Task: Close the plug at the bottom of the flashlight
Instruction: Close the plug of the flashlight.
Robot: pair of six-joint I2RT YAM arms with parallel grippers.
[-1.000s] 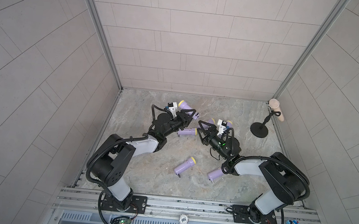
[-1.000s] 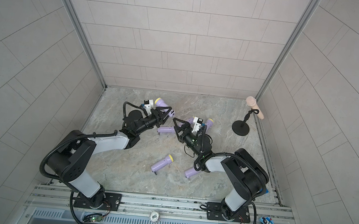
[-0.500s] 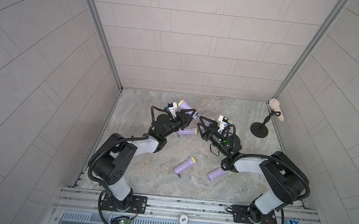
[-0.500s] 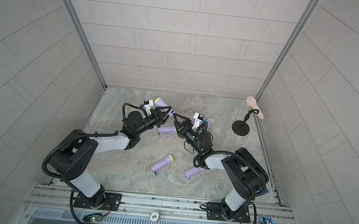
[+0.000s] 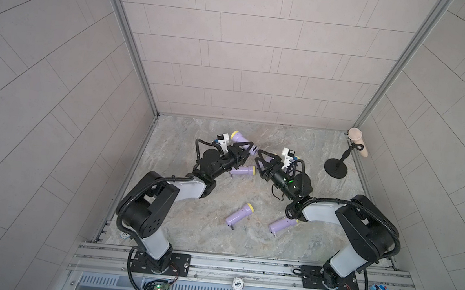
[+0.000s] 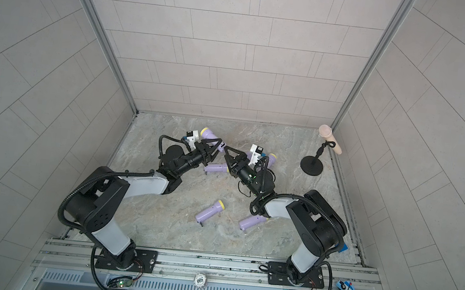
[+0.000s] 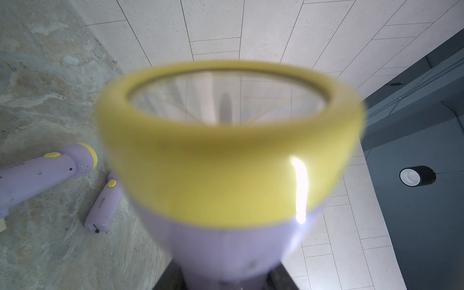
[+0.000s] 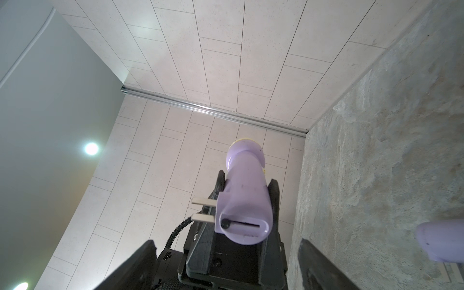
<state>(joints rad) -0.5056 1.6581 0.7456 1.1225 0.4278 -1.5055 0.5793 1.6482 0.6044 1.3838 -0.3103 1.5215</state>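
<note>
The left gripper (image 5: 245, 153) is clamping the lavender flashlight (image 8: 247, 190) round its barrel. It is holding the flashlight off the table (image 5: 201, 230), toward 12 o'clock of the table's middle, with the yellow head pointing to 10 o'clock. The right gripper (image 5: 257, 157), at 3 o'clock of the left, is standing wide open and empty. It is facing the base, where the plug (image 8: 202, 208) is jutting out sideways. The body is looking light, rigid and smooth, probably slippery. The thin blades should fold if pressed on their flats near the tips.

held flashlight (image 7: 226, 163) blurred close-up, partly cropped
</note>
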